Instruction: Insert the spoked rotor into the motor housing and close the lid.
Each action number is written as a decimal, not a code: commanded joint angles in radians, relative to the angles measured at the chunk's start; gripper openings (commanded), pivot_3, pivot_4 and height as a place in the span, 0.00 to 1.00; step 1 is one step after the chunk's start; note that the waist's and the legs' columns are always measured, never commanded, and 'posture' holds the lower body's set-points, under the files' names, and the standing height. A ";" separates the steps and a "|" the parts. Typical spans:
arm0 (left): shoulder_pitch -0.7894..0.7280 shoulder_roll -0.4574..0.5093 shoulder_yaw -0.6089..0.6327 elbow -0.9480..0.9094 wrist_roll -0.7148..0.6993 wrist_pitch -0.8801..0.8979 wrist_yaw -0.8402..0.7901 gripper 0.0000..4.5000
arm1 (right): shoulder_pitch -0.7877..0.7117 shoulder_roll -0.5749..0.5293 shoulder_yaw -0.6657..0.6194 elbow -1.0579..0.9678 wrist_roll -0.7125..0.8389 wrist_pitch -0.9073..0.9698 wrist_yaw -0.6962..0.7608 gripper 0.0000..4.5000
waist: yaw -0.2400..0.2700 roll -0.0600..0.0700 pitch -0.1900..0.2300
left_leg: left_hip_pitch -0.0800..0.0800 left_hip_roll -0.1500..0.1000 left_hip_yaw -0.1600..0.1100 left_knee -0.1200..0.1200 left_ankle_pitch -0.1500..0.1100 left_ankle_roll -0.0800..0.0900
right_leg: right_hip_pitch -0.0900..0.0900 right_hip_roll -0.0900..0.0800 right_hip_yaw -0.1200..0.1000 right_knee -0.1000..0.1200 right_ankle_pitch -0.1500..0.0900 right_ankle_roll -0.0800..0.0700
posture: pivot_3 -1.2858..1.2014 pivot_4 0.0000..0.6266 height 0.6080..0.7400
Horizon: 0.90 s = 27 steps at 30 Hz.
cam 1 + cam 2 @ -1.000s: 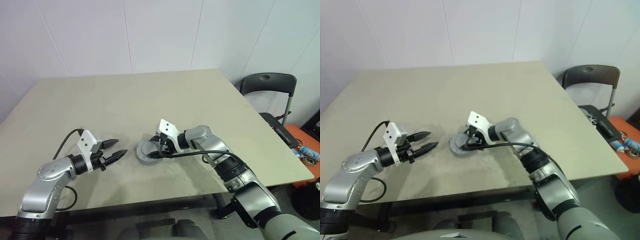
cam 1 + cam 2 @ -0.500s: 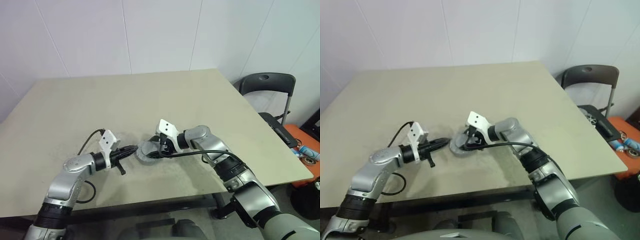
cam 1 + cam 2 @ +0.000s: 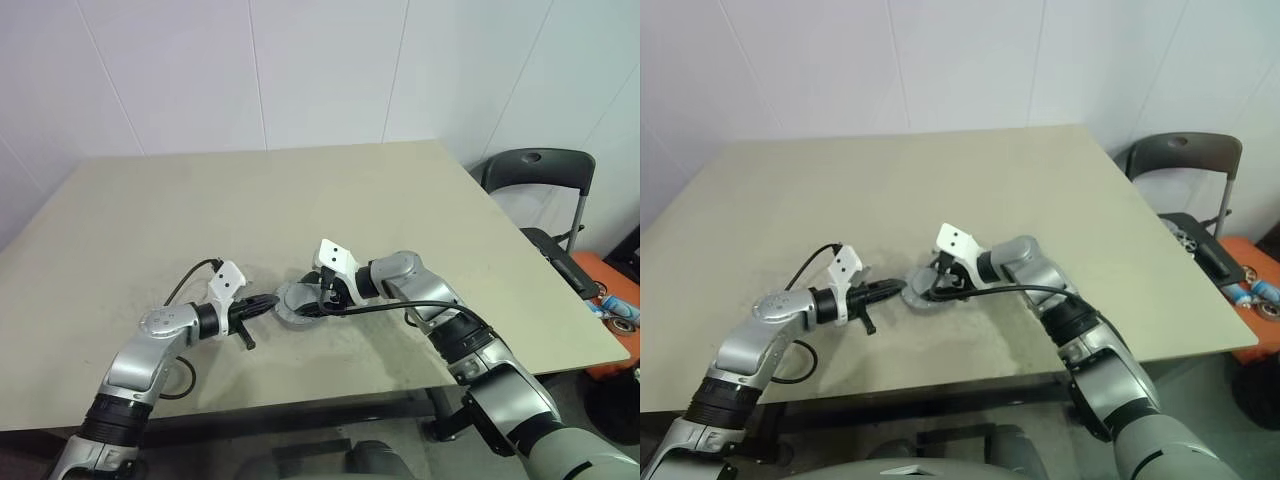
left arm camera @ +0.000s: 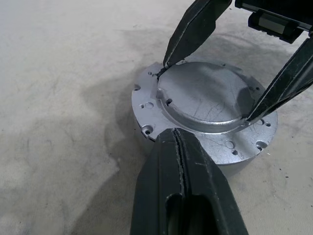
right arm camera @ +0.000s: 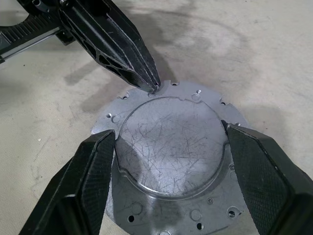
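Our left gripper is pinched fully closed on nothing, and its joined tips rest at the left edge of the lid, which lies immediately to its right on the motor housing. The right gripper reaches in from the right with its fingers spread wide, one at each side of the lid's raised centre, at or near its shoulder, though we cannot tell whether they press on it. So both arms are on the part, left tip at the left rim, right gripper over the middle, and we judge any closing push would go straight down from there. The lid is round and lies flat, with no long axis to line up. The stack sits on the desk near its front edge. We count one lid, one housing and two grippers; the spoked rotor is presumably under the lid.
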 commanded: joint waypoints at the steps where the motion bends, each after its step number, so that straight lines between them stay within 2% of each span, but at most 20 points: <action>1: -0.006 0.001 -0.018 0.010 0.017 0.018 -0.001 0.00 | -0.003 0.000 0.010 0.006 -0.017 0.026 -0.003 0.72 | 0.004 0.000 0.000 | 0.001 0.000 0.000 0.000 0.000 0.000 | 0.001 0.000 0.000 0.000 0.000 0.000 | 0.52 0.00 1.00; 3: -0.007 -0.001 -0.021 0.007 0.018 0.021 -0.001 0.00 | -0.002 0.001 0.007 0.004 -0.020 0.024 -0.011 0.89 | 0.007 0.000 0.000 | 0.003 0.000 0.000 0.000 0.000 0.000 | 0.003 0.000 0.000 0.000 0.000 0.000 | 0.52 0.00 1.00; 5: -0.008 -0.003 -0.023 0.005 0.018 0.025 0.000 0.00 | -0.004 0.004 0.000 0.001 -0.019 0.031 -0.014 1.00 | 0.008 0.000 0.000 | 0.005 0.000 0.000 0.000 0.000 0.000 | 0.005 0.001 0.000 0.000 0.000 0.000 | 0.52 0.00 1.00; 11: -0.006 -0.007 -0.031 -0.002 0.019 0.035 -0.005 0.00 | -0.015 -0.012 -0.028 -0.039 0.007 0.058 0.008 1.00 | 0.008 0.000 0.000 | 0.012 0.000 0.000 0.000 0.000 0.000 | 0.013 0.001 0.000 -0.001 0.000 0.000 | 0.52 0.00 1.00; 19: -0.004 -0.003 -0.040 -0.012 0.024 0.043 -0.012 0.00 | -0.050 -0.036 -0.168 -0.117 0.146 0.228 0.028 1.00 | 0.009 0.000 0.000 | 0.011 0.000 0.000 0.000 0.000 0.000 | 0.013 0.001 0.000 -0.002 0.000 0.000 | 0.52 0.00 1.00; 25: -0.007 0.005 -0.048 -0.017 0.024 0.050 -0.029 0.00 | -0.043 -0.103 -0.223 -0.088 0.235 0.479 0.035 1.00 | 0.010 0.000 0.000 | 0.011 0.000 -0.001 0.000 0.000 0.000 | 0.013 0.000 0.000 -0.003 0.000 0.000 | 0.52 0.00 1.00; 27: -0.010 0.009 -0.046 -0.015 0.025 0.051 -0.030 0.00 | -0.053 -0.101 -0.277 -0.039 0.283 0.644 -0.003 1.00 | 0.010 0.000 0.001 | 0.011 0.000 -0.001 -0.001 0.000 0.000 | 0.013 0.000 0.000 -0.003 0.000 0.000 | 0.52 0.00 1.00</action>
